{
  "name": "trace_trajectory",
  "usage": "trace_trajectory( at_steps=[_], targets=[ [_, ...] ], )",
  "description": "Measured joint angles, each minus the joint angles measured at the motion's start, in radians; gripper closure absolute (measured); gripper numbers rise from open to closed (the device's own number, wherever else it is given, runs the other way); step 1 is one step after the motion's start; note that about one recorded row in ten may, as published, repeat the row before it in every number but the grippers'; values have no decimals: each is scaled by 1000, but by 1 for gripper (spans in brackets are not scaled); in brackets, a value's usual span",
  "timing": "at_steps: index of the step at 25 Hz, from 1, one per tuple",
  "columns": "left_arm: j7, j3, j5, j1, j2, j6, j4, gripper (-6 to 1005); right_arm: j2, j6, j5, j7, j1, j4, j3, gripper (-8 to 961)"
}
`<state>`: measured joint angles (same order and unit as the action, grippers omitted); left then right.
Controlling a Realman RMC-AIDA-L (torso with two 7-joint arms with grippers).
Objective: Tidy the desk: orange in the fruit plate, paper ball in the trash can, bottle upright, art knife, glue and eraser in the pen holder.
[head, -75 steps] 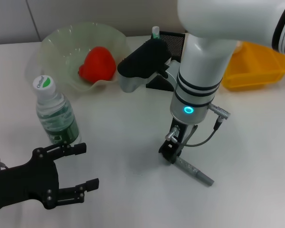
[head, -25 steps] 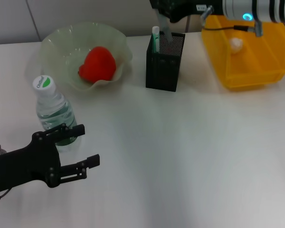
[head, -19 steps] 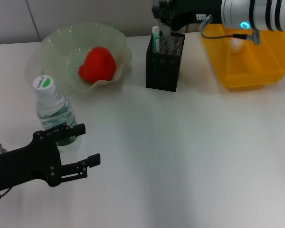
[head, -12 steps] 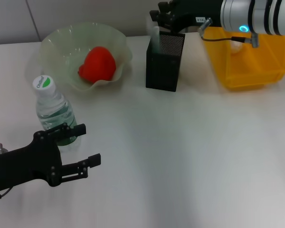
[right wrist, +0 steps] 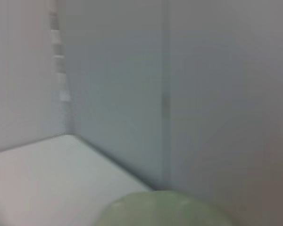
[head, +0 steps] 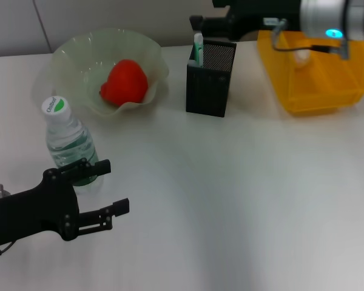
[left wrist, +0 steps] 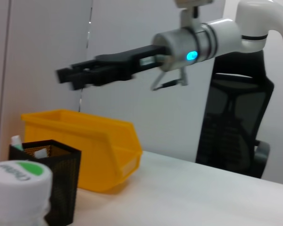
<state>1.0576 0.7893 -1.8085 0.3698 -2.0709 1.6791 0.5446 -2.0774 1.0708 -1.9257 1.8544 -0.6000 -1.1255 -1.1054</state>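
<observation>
The right gripper [head: 197, 24] hangs in the air at the far edge of the white desk [head: 242, 194], above the black mesh pen holder [head: 210, 77]; from the left wrist view [left wrist: 66, 75] its dark fingers reach out level with nothing visible between them, though how wide they stand apart cannot be told. A white-and-green glue stick [head: 198, 48] stands upright in the holder, long axis vertical, its top poking above the rim; whatever else lies inside is hidden by the mesh. Beside the holder sits the yellow plastic bin [head: 315, 73], with a small white paper ball [head: 301, 56] partly hidden behind the arm's cable. On the other side, the pale green wavy fruit plate [head: 79, 60] holds a red-orange fruit [head: 124, 82]. The clear plastic water bottle with green label [head: 70, 145] stands upright. The left gripper [head: 106, 194] hangs in the air just beside it, fingers spread and empty.
</observation>
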Motion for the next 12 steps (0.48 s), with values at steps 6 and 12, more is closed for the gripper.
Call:
trace_trajectory(
  at_steps=[6, 12],
  targets=[
    [3, 7, -5, -1, 3, 39, 3, 155, 6, 441, 0, 24, 134, -186, 102, 254],
    [23, 48, -13, 6, 11, 78, 12, 155, -1, 674, 11, -177, 280, -155, 179, 178]
  ],
)
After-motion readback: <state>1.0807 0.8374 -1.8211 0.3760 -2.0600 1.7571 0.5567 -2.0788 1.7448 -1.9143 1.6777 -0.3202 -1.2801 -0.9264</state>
